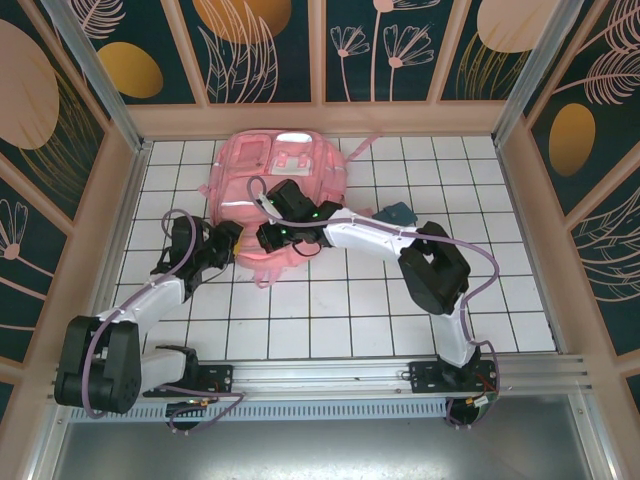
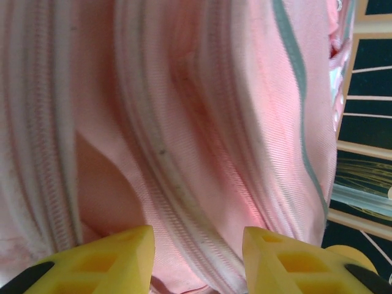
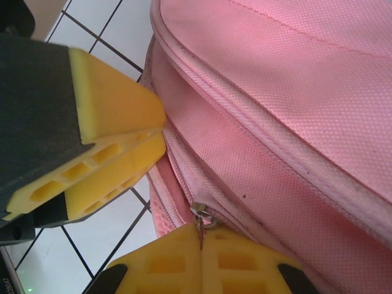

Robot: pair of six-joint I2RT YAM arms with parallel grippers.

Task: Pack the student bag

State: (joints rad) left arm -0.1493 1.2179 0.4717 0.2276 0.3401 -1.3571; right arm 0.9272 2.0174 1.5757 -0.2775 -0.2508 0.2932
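Observation:
The student bag (image 1: 285, 175) is a soft pink backpack lying at the back of the white tiled table (image 1: 330, 320). My right gripper (image 3: 201, 245) is shut on the small metal zipper pull (image 3: 203, 215) at the bag's (image 3: 288, 92) near edge. In the top view the right gripper (image 1: 268, 237) sits over the bag's near half. Just left of it, my left gripper (image 1: 228, 243) presses into the bag's side. Its yellow fingers (image 2: 116, 260) stand partly apart around a thick fold of pink fabric and zipper tape (image 2: 184, 202) that fills the gap. One left finger (image 3: 110, 116) touches the bag's seam in the right wrist view.
A small teal object (image 1: 397, 212) lies on the tiles just right of the bag, behind the right arm's forearm (image 1: 370, 238). Wooden-framed patterned walls (image 1: 320, 50) enclose the table on three sides. Both arms reach in from the near rail (image 1: 330, 375).

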